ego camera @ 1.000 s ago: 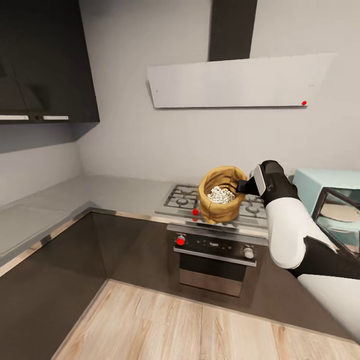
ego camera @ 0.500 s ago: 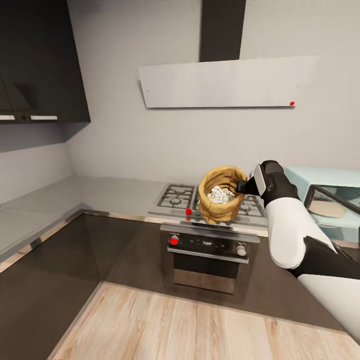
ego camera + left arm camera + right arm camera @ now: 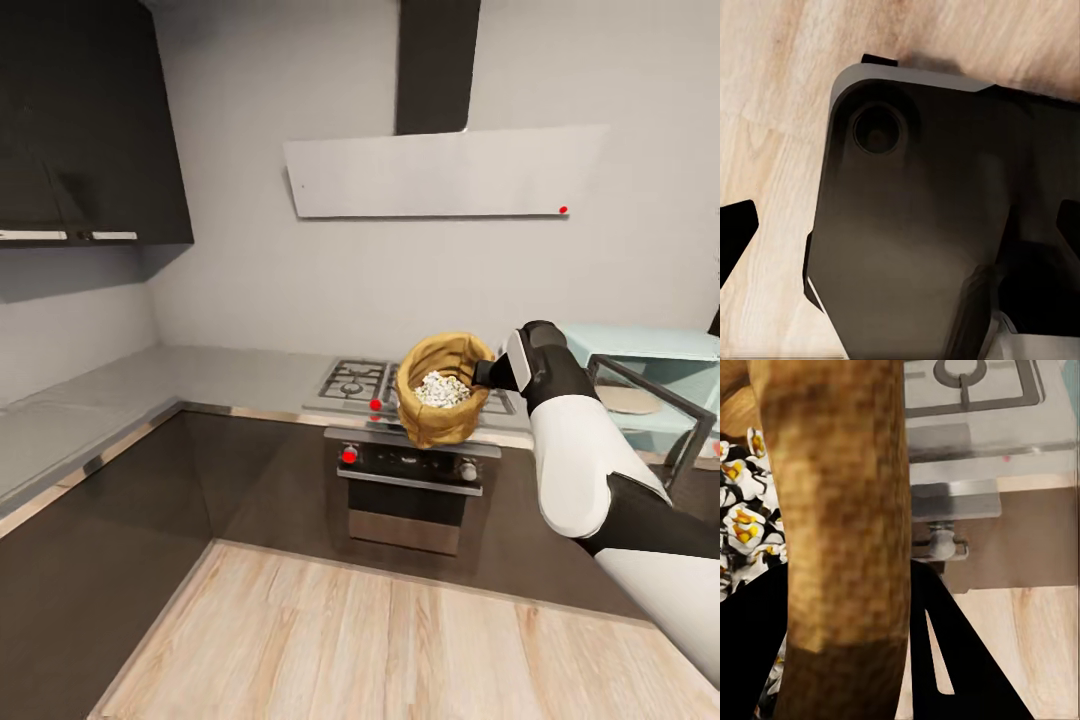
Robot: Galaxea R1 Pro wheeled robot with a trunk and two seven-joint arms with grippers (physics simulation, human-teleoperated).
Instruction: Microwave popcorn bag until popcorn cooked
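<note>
The right gripper is clenched on the rolled rim of the popcorn bag, holding it aloft in front of the hob. Popcorn fills it. The microwave stands open at right. Whether the left gripper is clenched or released, I cannot tell.

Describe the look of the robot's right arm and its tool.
The right arm has a smooth white forearm shell between glossy black sections, with a rounded black wrist. Its tool is black, behind a pale grey plate. No cables or markings are visible.

Popcorn bag hangs before the hob; microwave apparently right.
</note>
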